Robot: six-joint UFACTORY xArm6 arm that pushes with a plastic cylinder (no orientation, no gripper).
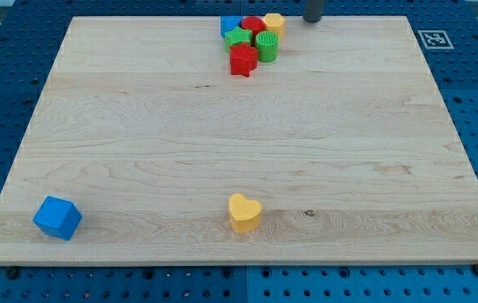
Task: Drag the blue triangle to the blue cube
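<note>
The blue triangle (230,24) sits at the view's top centre, at the left end of a tight cluster of blocks; only part of it shows behind a green star. The blue cube (57,217) lies far away at the view's bottom left corner of the wooden board (138,126). My tip (313,18) is at the view's top edge, right of the cluster, a short gap from the yellow block and not touching any block.
The cluster holds a green star (239,37), a red block (252,24), a yellow block (274,23), a green cylinder (268,45) and a red star (242,61). A yellow heart (244,212) lies at bottom centre. A marker tag (433,39) sits off the top right corner.
</note>
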